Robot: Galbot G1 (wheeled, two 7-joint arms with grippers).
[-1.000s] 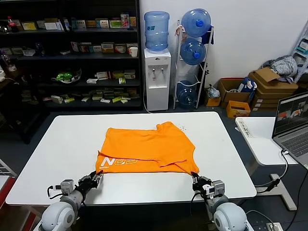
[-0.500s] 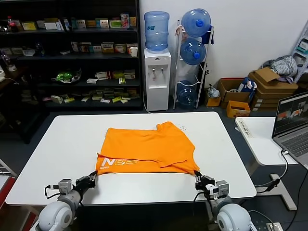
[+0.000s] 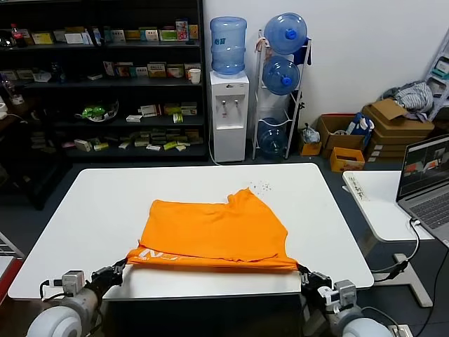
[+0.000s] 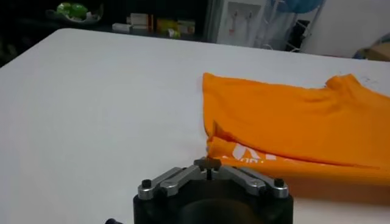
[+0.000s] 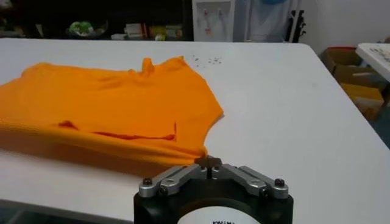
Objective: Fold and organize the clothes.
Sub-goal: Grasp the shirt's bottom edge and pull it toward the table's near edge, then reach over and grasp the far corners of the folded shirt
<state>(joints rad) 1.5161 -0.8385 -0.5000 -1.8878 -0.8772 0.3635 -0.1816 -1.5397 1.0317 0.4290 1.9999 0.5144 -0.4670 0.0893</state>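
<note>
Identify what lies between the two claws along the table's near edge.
The bright orange thin-fabric T-shirt's pulled hem stretches from left claw to right claw, seen in the head view.

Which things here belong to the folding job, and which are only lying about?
Job in hand:
orange T-shirt
left gripper, shut on its near left corner
right gripper, shut on its near right corner

Lying about:
laptop
water dispenser
cardboard boxes
grey cloth heap
</note>
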